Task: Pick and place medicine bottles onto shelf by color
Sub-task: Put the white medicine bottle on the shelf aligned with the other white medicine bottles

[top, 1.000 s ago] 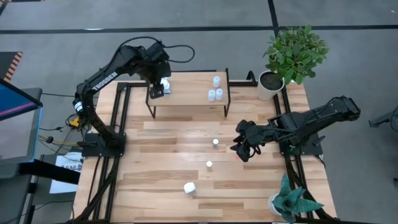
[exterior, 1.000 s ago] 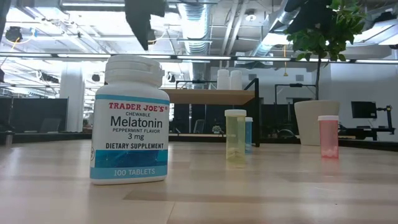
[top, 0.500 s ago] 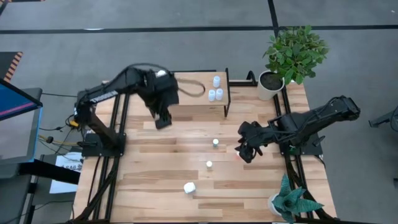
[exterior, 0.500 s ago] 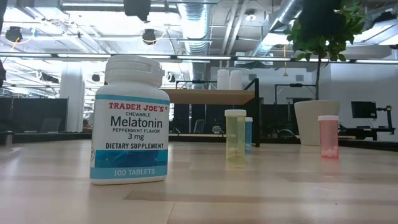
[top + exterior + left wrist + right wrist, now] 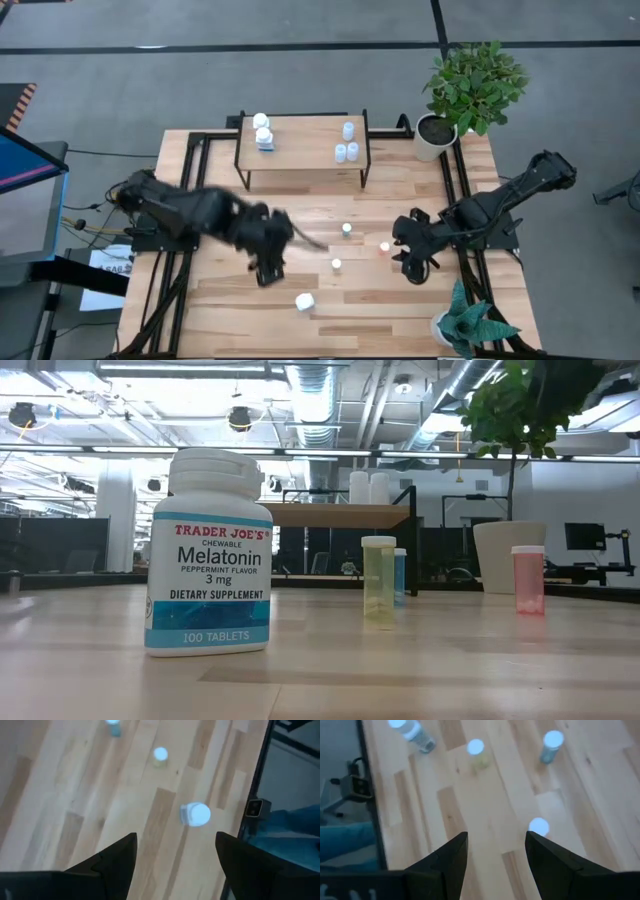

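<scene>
The left gripper (image 5: 266, 268) hangs high over the middle of the table, its fingers (image 5: 115, 857) spread apart and holding nothing. Near it, close to the front edge of the table, stands the big white melatonin bottle (image 5: 305, 301). The yellow-green bottle (image 5: 336, 264) is just beyond, and a blue-tinted bottle (image 5: 346, 229) is farther toward the shelf (image 5: 305, 150). The right gripper (image 5: 415, 262) waits near the right side of the table, also open and empty, with the orange-red bottle (image 5: 383, 247) just beside it.

On the shelf, two white bottles (image 5: 262, 131) stand at its left end and three pale-blue ones (image 5: 346, 145) at its right end.

I think the risk is in the approach. The bottles on the table are light and narrow, so a finger that comes down a little off centre can tip one over and let it roll to the table edge. The melatonin bottle is wide, so the fingers may not open enough around it.
</scene>
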